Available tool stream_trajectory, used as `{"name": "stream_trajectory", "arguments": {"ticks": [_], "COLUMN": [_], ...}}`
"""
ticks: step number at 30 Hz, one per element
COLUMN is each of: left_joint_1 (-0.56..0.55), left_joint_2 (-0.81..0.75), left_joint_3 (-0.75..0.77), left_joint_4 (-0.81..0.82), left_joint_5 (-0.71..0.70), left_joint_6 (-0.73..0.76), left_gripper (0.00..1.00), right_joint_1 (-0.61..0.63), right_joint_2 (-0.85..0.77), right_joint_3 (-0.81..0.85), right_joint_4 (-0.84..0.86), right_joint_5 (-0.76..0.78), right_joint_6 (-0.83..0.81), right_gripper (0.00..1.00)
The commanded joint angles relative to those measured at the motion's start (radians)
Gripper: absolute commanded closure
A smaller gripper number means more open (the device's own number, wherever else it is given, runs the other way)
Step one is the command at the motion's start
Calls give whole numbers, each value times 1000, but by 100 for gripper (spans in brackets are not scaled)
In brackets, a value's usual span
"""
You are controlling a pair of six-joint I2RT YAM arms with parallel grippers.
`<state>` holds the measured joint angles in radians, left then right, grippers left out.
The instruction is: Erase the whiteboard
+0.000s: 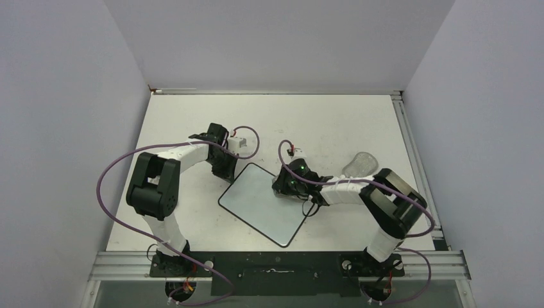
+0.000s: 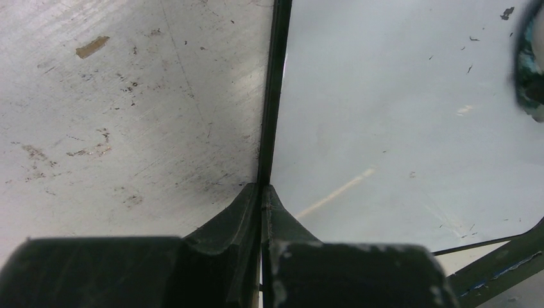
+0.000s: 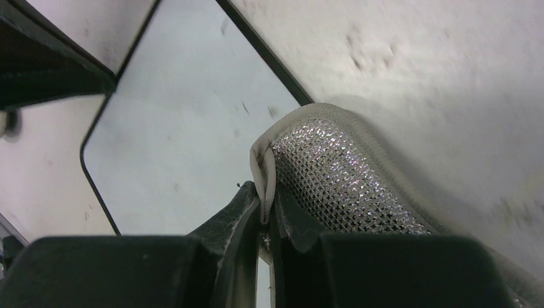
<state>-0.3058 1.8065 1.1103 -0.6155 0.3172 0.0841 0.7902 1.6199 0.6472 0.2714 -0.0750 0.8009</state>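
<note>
Jaws, left: the left gripper (image 2: 262, 192) is pressed fully together with nothing between its fingers. Its tips sit on the whiteboard's black rim (image 2: 272, 96).
Jaws, right: the right gripper (image 3: 266, 206) is clamped on the edge of a grey mesh pad (image 3: 333, 173) with a glittery weave and a pale border.
Whiteboard: the whiteboard (image 1: 260, 204) lies flat on the table (image 1: 333, 122), turned diamond-wise, between the two grippers.
Pad position: the pad is at the whiteboard's rim on the right arm's side, mostly over the whiteboard. Whether it touches the white surface cannot be told.
Marks: a few small dark specks (image 2: 507, 11) lie on the whiteboard, far from the left tips. There is one faint pale streak; the rest looks clean.
Step (judged): wiping, with little left to erase. The left arm is probably pinning the whiteboard at its rim.
Next move (judged): carry the pad inward off the rim, flat and pressed down, and sweep it over the specks. The left tips need firm downward pressure or the whiteboard may skate.
Count: whiteboards 1; held pads 1; arms 2; loose grey lump (image 1: 360, 163) 1. The lump is on the table well beyond the whiteboard's right-arm side, apart from both grippers. Whether it is a second pad cannot be told.
</note>
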Motion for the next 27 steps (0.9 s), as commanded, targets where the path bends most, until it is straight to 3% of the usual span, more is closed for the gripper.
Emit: {"name": "stream_trajectory", "arguments": {"ticks": [1, 8, 11, 16, 22, 27], "left_joint_1": [-28, -24, -20, -13, -6, -6], "left_joint_2": [22, 18, 17, 0, -22, -28], "left_joint_3": [-2, -10, -9, -13, -31, -35], "left_joint_4": [3, -2, -9, -3, 6, 4], "left_joint_5": [-22, -32, -34, -24, -23, -20], "left_joint_6": [16, 11, 6, -15, -17, -18], "left_gripper": [100, 100, 100, 100, 100, 100], "right_joint_1": [-20, -7, -15, -21, -16, 37], "right_joint_2": [190, 506, 531, 365, -25, -275], "right_joint_3": [207, 626, 677, 497, 142, -40], "right_joint_4": [82, 59, 27, 6, -83, -218], "right_joint_5": [-80, -116, -107, -76, -22, 20], "right_joint_6": [-74, -67, -69, -89, -77, -44], "right_gripper": [95, 95, 95, 95, 95, 95]}}
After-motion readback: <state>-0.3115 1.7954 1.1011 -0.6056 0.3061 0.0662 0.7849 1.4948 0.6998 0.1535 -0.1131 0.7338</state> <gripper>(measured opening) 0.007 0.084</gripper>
